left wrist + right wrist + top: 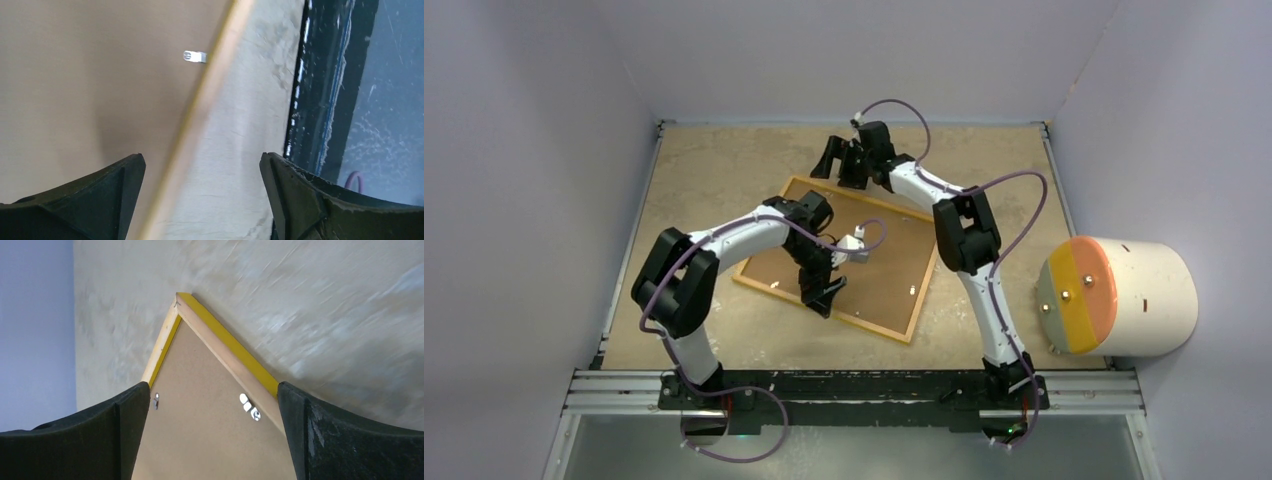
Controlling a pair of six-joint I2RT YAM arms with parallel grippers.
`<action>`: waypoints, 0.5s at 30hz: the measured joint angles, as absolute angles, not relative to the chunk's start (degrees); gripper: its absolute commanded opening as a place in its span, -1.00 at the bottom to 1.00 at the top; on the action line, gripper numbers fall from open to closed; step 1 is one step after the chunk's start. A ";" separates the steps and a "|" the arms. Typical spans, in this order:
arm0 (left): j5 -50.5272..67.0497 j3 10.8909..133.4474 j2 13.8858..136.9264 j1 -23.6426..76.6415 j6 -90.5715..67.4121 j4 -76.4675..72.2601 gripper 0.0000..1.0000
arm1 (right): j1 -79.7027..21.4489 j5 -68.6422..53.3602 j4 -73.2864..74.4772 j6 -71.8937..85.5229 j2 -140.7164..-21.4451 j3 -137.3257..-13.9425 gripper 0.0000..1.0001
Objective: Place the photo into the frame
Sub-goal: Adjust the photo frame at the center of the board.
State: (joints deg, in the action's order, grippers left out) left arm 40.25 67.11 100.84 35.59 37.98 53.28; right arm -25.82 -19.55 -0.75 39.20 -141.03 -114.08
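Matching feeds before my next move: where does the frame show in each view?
Top external: the frame lies back-side up at mid-table.
Left wrist: its wooden edge runs diagonally up the middle of the picture.
Right wrist: its yellow corner points up, near centre.
Shared landmark: the brown backing board with its metal clips.

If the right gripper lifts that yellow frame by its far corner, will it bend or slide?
The frame looks stiff: its wooden rails run straight, so it probably tilts up as one piece. It lies flat, so a push likely slides it across the table rather than tipping it.
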 measured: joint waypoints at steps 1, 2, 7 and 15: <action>40.16 68.31 100.77 35.20 38.61 53.08 0.87 | -26.55 -19.70 0.62 38.92 -140.29 -113.97 0.98; 40.32 69.93 100.71 34.37 39.20 53.06 0.87 | -27.27 -19.88 1.98 38.72 -139.17 -113.38 0.98; 41.67 78.35 98.43 26.63 44.38 58.41 0.90 | -25.58 -17.63 4.89 37.43 -128.11 -106.24 0.98; 36.75 83.07 96.53 7.64 46.89 56.69 0.68 | -16.67 -9.30 5.87 36.95 -99.66 -82.26 0.98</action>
